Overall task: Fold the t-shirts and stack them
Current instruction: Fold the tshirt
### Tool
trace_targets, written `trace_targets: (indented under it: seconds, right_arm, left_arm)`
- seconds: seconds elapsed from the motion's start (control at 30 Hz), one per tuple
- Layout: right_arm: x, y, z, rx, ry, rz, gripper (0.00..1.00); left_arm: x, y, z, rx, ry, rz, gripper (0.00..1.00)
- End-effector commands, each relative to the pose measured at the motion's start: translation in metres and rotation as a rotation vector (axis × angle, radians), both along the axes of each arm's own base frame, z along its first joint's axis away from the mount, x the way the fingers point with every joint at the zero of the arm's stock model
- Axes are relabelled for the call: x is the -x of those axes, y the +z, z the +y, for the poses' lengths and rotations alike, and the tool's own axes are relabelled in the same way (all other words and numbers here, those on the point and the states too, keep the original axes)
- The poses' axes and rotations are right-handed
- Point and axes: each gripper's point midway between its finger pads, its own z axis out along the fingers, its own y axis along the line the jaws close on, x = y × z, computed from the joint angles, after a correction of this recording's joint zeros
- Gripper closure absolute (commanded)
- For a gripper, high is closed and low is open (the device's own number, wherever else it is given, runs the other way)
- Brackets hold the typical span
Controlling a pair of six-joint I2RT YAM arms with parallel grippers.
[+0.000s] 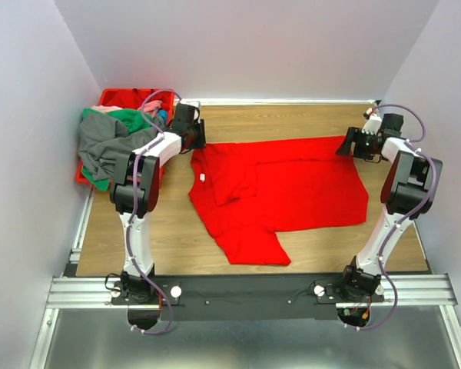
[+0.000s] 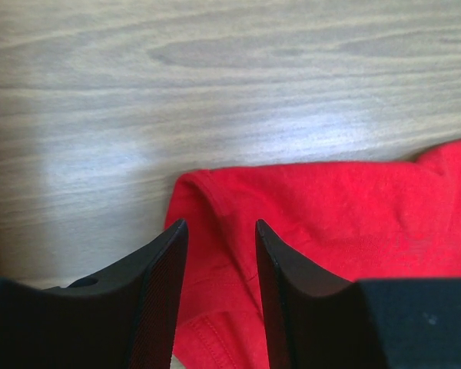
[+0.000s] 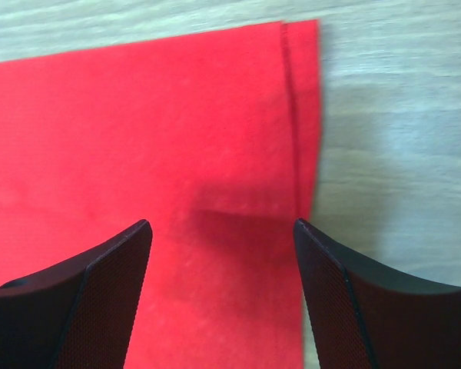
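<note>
The left claw (image 2: 219, 224) has its 2 fingers a narrow gap apart with nothing pinched between them. It points down just above a rounded far-left corner of the red t-shirt (image 2: 330, 200), and cloth shows through the gap. The right claw (image 3: 223, 224) is spread wide and holds nothing, hovering over the stitched hem at the shirt's far-right corner, with 1 finger over cloth and the other over bare wood. In the top view each arm rises from its base at the near edge, bends at a raised elbow and reaches forward. The left forearm angles inward to the right, and the right wrist is turned inward to the left, so the 2 claws face each other across the far edge of the shirt. The shirt lies flat in the middle of the wooden table (image 1: 307, 119) with its neck to the left and its hem to the right. 1 sleeve is splayed toward the near edge, and a fold line runs across the far half. A small white label (image 1: 202, 177) sits at the neck (too small to read any writing). At the far left corner a red crate (image 1: 119, 98) holds a heap of a grey t-shirt (image 1: 107, 146), a green t-shirt (image 1: 127, 117) and a pink t-shirt (image 1: 107, 110), with grey cloth hanging over the crate's near rim.
</note>
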Motion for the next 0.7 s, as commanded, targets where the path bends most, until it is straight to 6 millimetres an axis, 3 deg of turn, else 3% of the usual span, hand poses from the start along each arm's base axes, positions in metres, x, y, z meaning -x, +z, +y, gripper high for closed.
trace_targets:
  seconds: [0.0,0.27,0.43,0.53,0.67]
  right_arm:
    - [-0.007,-0.012,-0.020,0.044,-0.071,0.039,0.20]
    - [-0.017,-0.020,-0.034,0.103,-0.103,0.047,0.20]
    - [-0.014,-0.036,-0.030,0.059,-0.113,0.090,0.40]
    - [-0.008,-0.044,-0.022,0.028,-0.097,0.112,0.47]
    - [-0.006,-0.047,-0.021,0.025,-0.091,0.122,0.70]
  left_arm:
    - [0.000,-0.002,-0.011,-0.005,-0.034,0.006,0.52]
    - [0.003,-0.012,-0.015,-0.013,-0.043,0.039,0.55]
    - [0.005,-0.017,-0.021,0.011,-0.062,0.062,0.58]
    - [0.006,-0.018,-0.022,0.017,-0.067,0.072,0.59]
    - [0.006,-0.024,-0.026,0.030,-0.072,0.096,0.58]
